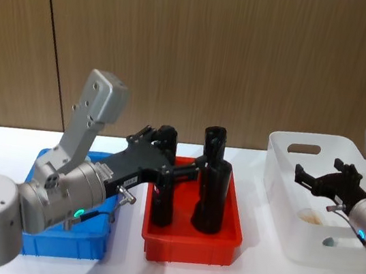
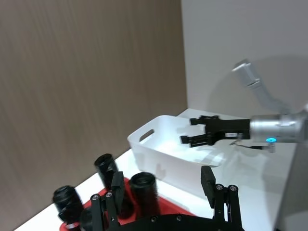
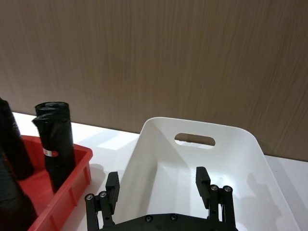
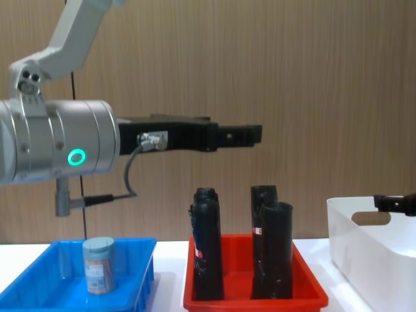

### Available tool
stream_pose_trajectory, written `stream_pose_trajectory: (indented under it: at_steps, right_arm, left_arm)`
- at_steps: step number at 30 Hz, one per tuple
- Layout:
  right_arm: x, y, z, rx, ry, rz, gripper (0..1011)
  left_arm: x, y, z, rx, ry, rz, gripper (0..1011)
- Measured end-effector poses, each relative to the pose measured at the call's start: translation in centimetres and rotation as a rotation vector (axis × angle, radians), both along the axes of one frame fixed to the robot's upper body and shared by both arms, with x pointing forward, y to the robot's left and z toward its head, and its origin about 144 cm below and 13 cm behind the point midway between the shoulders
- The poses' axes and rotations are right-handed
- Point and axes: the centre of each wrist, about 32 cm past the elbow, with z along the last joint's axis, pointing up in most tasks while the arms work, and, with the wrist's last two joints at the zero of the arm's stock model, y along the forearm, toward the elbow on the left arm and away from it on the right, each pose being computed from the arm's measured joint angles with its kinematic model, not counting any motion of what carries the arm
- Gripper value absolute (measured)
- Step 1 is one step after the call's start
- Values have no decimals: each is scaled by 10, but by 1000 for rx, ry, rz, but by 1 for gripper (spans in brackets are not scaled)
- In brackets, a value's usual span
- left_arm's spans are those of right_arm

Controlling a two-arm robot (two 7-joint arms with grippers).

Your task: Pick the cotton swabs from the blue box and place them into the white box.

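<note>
One swab jar stands in the blue box, lower than the left gripper and to its left. That gripper hangs wide open and empty above the red tray. The right gripper, open and empty, is over the white box.

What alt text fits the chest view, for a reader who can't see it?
A cotton swab jar stands upright in the blue tray at left; the left claw reaches out high above the trays, empty. Black cylinders stand in the red tray at centre, and the right claw hangs over the white bin at right.
</note>
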Motion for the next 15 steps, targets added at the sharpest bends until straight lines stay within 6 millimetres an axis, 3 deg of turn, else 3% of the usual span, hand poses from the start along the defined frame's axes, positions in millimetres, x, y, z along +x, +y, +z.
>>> stream_pose_trajectory:
  at_steps: [15]
  right_arm:
    - [-35,16,-4,11,-58,23,1002]
  left_arm:
    - [-17,-8,-25,49,-81,166,1000]
